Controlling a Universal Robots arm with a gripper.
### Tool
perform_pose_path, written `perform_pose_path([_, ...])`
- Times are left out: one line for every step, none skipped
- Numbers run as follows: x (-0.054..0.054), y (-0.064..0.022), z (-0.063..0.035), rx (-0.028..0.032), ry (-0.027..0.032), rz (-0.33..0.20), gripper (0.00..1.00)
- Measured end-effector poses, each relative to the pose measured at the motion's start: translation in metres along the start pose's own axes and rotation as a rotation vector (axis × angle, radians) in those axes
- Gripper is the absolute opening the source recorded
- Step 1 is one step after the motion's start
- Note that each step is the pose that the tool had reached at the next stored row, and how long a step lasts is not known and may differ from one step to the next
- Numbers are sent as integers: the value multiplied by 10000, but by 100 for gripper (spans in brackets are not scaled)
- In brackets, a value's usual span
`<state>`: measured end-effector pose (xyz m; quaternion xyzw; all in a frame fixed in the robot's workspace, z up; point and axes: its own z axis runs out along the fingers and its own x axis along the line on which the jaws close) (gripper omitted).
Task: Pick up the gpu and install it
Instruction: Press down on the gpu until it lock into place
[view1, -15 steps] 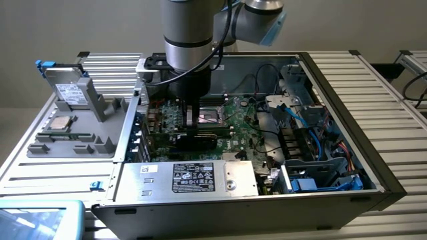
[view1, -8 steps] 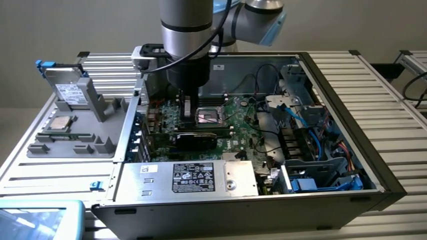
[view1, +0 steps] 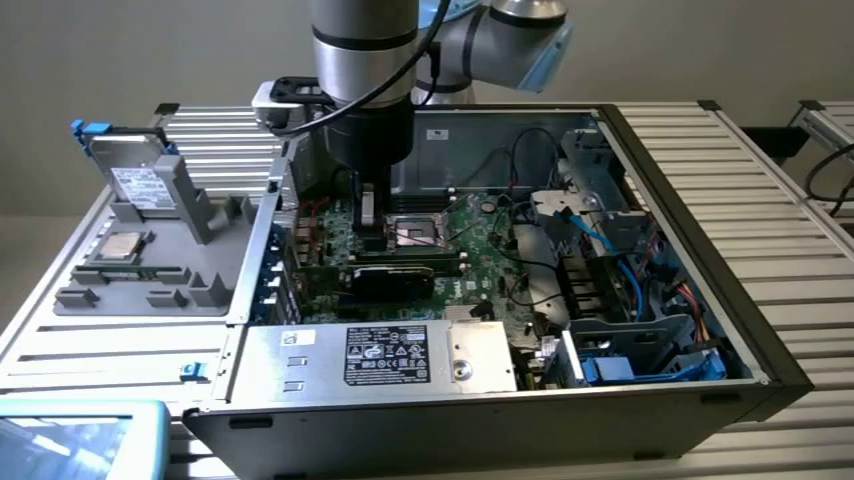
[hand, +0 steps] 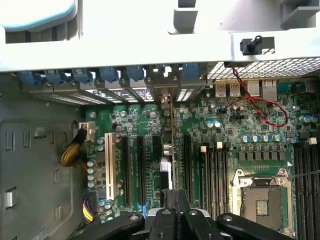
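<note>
The black two-fingered claw (hand: 172, 200) is shut on nothing above the thin green-and-black gpu card (hand: 171, 145), which stands edge-on, upright, over the green motherboard (hand: 250, 125) inside one open black computer case (view1: 694, 330), near its rear edge.

Gpu (hand: 171, 150): thin green circuit board, seen edge-on, matt.
Gripper (hand: 175, 210): black plastic, slightly glossy.
Motherboard (hand: 250, 125): green laminate, metal-topped capacitors.
Computer case (view1: 747, 330): grey sheet metal, black painted exterior.
Power supply (view1: 374, 355): bare metal, paper label.
Holder tray (view1: 147, 280): matt grey plastic.
Hard drive (view1: 140, 180): silver metal, white label.
</note>
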<state>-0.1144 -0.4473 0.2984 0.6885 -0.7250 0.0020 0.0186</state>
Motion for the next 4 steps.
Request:
perform_pose_path([0, 0, 0, 0, 0, 0, 12])
perform_pose_path([0, 0, 0, 0, 0, 0, 12])
perform_pose_path([0, 0, 0, 0, 0, 0, 12])
perform_pose_path([0, 0, 0, 0, 0, 0, 12])
